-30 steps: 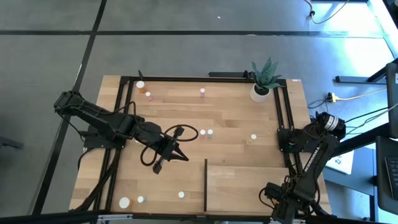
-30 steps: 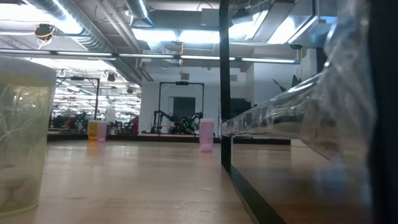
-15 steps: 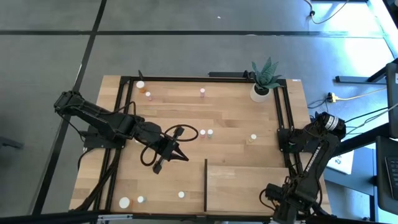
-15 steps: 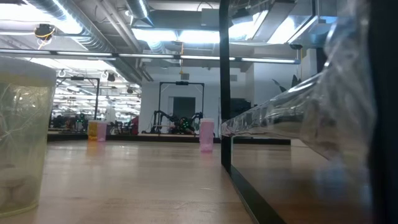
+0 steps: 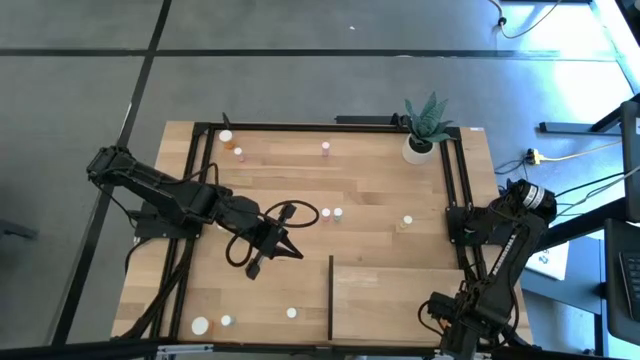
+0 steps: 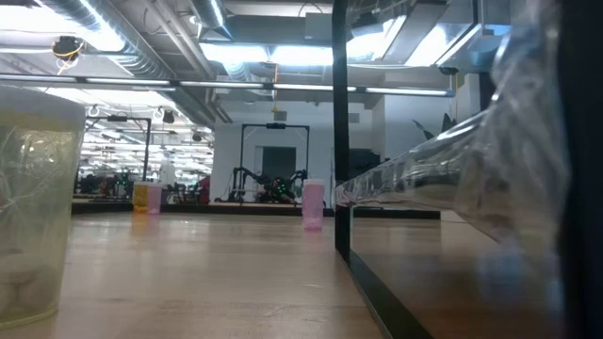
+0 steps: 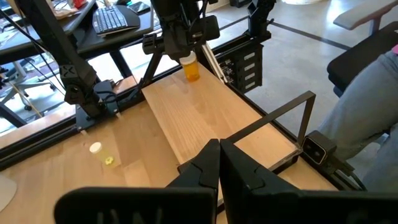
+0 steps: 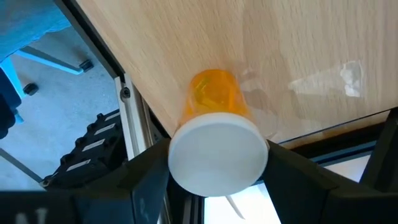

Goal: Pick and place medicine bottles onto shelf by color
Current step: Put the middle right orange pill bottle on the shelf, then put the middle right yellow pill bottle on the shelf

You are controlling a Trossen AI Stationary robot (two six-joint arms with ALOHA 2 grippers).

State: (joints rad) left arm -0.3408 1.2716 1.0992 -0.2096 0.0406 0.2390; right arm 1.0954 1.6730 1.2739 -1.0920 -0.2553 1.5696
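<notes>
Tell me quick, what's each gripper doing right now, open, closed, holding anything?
Left gripper: closed, holding nothing, over the middle of the table.
Right gripper: closed on an orange bottle with a white cap, over the shelf.

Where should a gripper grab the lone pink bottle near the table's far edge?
Grip the pink bottle around its body just below its cap, coming straight down. It appears upright with nothing close beside it, so fingers fit either side.

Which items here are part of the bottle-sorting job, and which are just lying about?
Job:
- light-wood shelf panel with dark upright edge
- orange white-capped bottle held in the right pincer
- small pink bottle
- small white-capped bottle
- shut left pincer

Lying about:
- potted green plant in white pot
</notes>
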